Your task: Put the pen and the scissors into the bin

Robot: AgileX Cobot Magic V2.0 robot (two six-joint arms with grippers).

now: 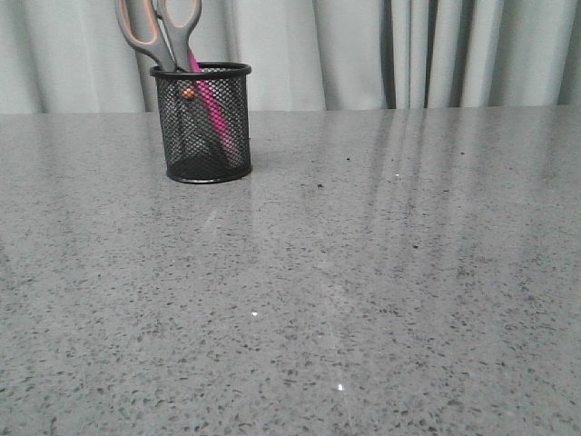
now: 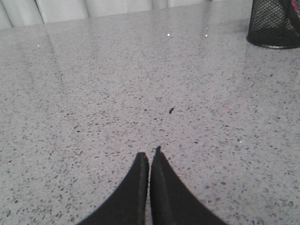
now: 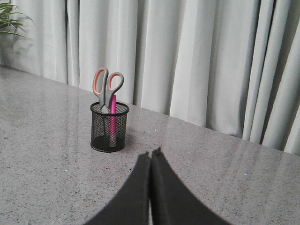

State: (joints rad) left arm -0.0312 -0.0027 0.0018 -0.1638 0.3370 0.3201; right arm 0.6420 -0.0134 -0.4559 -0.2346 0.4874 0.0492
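Observation:
The black mesh bin (image 1: 205,123) stands upright at the far left of the grey table. The scissors (image 1: 160,32) stand in it, blades down, grey and orange handles sticking out above the rim. The pink pen (image 1: 212,109) leans inside it beside the scissors. The bin (image 3: 109,126), scissors (image 3: 107,86) and pen (image 3: 113,117) also show in the right wrist view, and the bin's base (image 2: 275,23) shows in the left wrist view. My left gripper (image 2: 150,153) is shut and empty over bare table. My right gripper (image 3: 152,153) is shut and empty, well back from the bin. Neither gripper shows in the front view.
The speckled grey table (image 1: 363,272) stretches across the front view. Pale curtains (image 1: 408,50) hang behind its far edge. A green plant (image 3: 9,18) shows at the table's end in the right wrist view.

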